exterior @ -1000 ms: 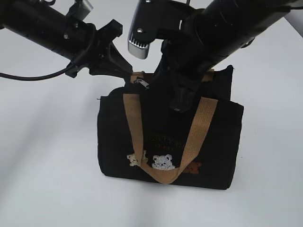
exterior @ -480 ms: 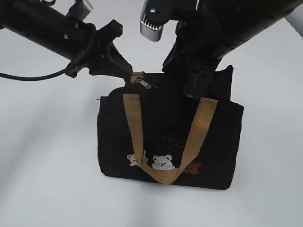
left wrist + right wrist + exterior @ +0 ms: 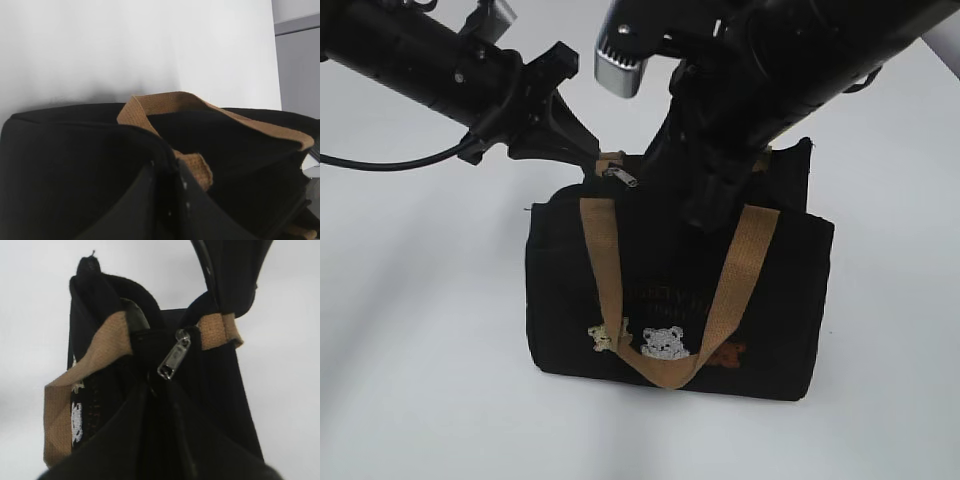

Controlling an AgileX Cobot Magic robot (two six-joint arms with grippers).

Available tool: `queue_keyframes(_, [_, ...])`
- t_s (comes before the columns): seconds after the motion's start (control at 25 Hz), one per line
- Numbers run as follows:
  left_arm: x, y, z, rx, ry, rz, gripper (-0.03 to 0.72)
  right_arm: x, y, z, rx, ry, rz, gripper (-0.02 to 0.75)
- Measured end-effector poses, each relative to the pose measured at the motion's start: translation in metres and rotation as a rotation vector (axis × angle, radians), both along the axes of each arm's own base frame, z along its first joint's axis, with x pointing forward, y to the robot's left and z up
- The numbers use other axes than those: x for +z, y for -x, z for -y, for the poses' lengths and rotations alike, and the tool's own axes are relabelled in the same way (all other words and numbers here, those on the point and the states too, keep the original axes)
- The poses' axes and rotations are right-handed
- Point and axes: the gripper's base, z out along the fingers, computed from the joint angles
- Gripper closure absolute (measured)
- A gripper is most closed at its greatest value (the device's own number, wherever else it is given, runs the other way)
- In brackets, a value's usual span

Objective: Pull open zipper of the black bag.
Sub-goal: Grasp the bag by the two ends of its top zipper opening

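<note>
The black bag [image 3: 770, 300] stands upright on the white table, its tan handle [image 3: 665, 370] hanging down the front over the embroidered bears. My left gripper [image 3: 592, 160] is shut on the bag's left top end, on black fabric beside a tan strap loop [image 3: 197, 167]. The zipper's silver pull tab [image 3: 621, 177] lies just right of that grip. My right gripper [image 3: 705, 205] reaches over the bag's top. In the right wrist view its jaws [image 3: 161, 387] stand slightly apart just behind the pull tab [image 3: 174, 358], with nothing seen between them.
A black cable [image 3: 380, 162] trails off the left arm over the table. A silver wrist-camera housing [image 3: 618, 60] hangs above the bag. White tabletop [image 3: 420, 350] surrounds the bag; a grey wall [image 3: 300, 60] lies beyond the table's far edge.
The right arm lifted up and away from the bag top, then came back down and left towards the pull tab, its jaws parting a little. The left gripper and the bag stayed put.
</note>
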Motion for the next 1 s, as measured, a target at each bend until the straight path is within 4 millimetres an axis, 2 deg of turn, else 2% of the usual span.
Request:
queue_keyframes(0.2, [0.0, 0.0, 0.0, 0.0, 0.0, 0.0, 0.658, -0.01, -0.003, -0.004, 0.015, 0.007, -0.021, 0.587])
queue_keyframes(0.56, [0.0, 0.0, 0.0, -0.001, -0.002, 0.001, 0.658, -0.025, -0.013, -0.009, 0.003, 0.018, -0.023, 0.577])
queue_keyframes(0.64, [0.0, 0.0, 0.0, -0.002, -0.003, 0.001, 0.658, -0.026, -0.014, -0.01, 0.0, 0.015, -0.017, 0.603])
queue_keyframes(0.8, [0.0, 0.0, 0.0, -0.004, -0.003, -0.001, 0.658, -0.026, -0.014, -0.01, 0.0, 0.015, -0.017, 0.738])
queue_keyframes(1.0, [0.0, 0.0, 0.0, -0.004, -0.003, -0.001, 0.658, -0.017, -0.011, -0.007, -0.002, 0.001, -0.004, 0.738])
